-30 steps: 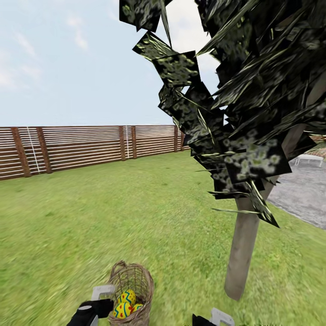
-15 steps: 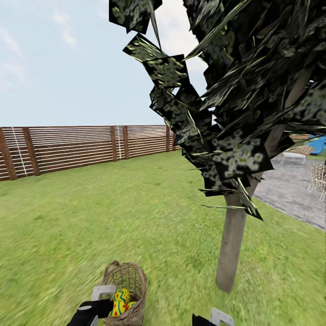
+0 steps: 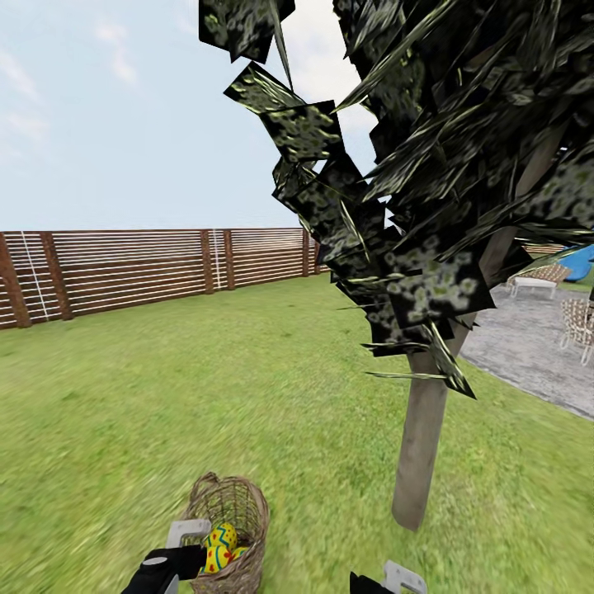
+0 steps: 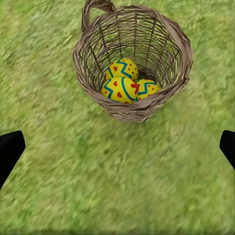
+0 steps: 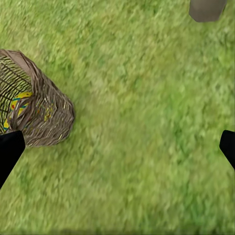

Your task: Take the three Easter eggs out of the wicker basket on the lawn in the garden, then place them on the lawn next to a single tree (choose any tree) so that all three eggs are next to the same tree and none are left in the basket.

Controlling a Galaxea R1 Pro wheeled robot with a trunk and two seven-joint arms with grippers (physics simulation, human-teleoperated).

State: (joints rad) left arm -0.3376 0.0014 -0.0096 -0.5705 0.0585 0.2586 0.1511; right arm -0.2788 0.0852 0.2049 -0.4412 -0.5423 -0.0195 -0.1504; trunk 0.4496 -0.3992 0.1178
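Basket (image 4: 132,61) stands upright on lawn (image 4: 117,176), eggs (image 4: 125,83) inside.

The wicker basket (image 3: 228,528) stands on the lawn (image 3: 206,396) with the Easter eggs (image 3: 219,549) inside. The left end effector (image 3: 177,561) is just beside the basket's left side. The tree (image 3: 422,445) rises to the right, near the basket, its dark crown overhead. A wooden fence (image 3: 148,268) borders the grass; a grey patio (image 3: 536,351) lies far right
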